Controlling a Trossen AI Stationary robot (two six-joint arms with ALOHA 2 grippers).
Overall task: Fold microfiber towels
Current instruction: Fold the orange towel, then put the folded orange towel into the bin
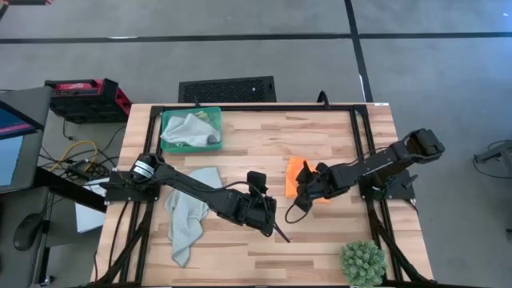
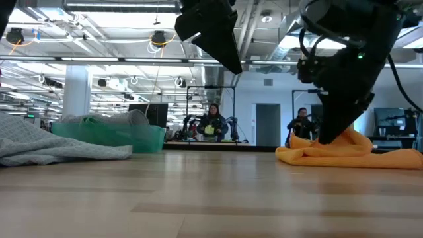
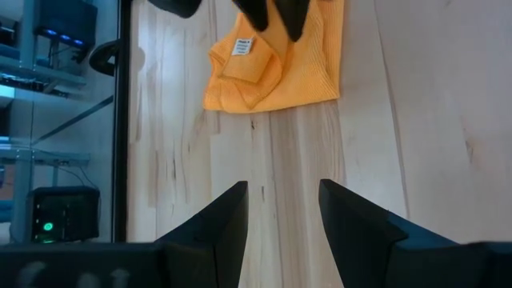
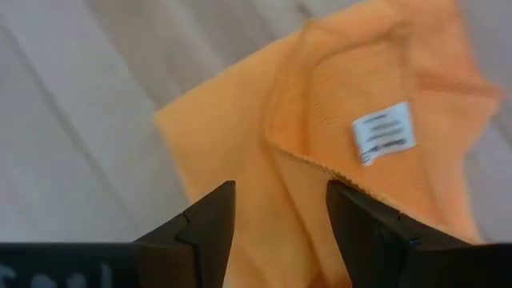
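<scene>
A bright orange towel (image 1: 296,171) lies bunched on the table right of centre, a fold with a white tag (image 4: 384,132) turned up. My right gripper (image 4: 280,214) is open and points steeply down right over the towel's near part (image 2: 350,151), one finger on each side of an orange fold. My left gripper (image 3: 282,214) hangs open above bare wood at the table's middle (image 1: 268,214), nothing between its fingers. A pale grey-green towel (image 1: 188,214) lies crumpled at the left. Another pale towel (image 1: 188,132) sits in the green tray. My right gripper stands open at the orange towel's folded part (image 4: 264,160), coming from above and slanting down. I cannot tell whether its fingertips touch the cloth. The towel lies slack on the table.
The green tray (image 1: 216,120) stands at the far left of the table. A spiky green plant ball (image 1: 362,262) sits at the near right corner. Bare wood lies between the two arms and along the near edge. People stand far off in the room behind.
</scene>
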